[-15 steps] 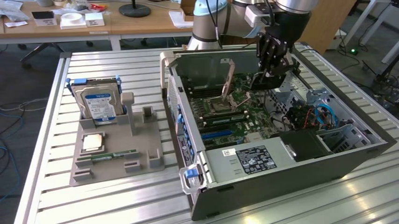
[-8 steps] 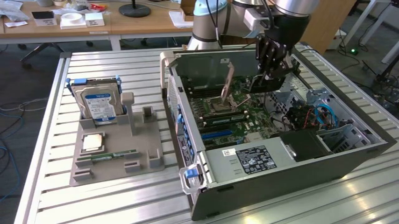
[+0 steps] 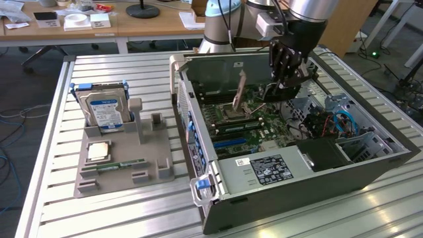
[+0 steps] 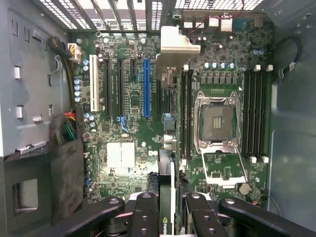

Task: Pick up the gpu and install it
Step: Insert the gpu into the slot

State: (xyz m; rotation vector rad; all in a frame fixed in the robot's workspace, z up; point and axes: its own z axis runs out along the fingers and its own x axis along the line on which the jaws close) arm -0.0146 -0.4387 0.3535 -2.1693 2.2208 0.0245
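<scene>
The gripper point(image 4: 169, 207), partly closed, clamps the gpu point(image 4: 167, 175) between its fingers; the card hangs edge-on beneath it over the motherboard point(image 4: 128, 123), long axis parallel to the blue slot point(image 4: 146, 89), which lies just beside it

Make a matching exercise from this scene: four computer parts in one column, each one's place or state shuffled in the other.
Parts:
1. gpu
2. hard drive
3. memory stick
4. blue expansion slot

Places:
A. lying low on the grey holder
B. empty, on the motherboard
C. clamped edge-on in the gripper
D. standing upright in the grey holder

Pairs: 1-C, 2-D, 3-A, 4-B
</scene>
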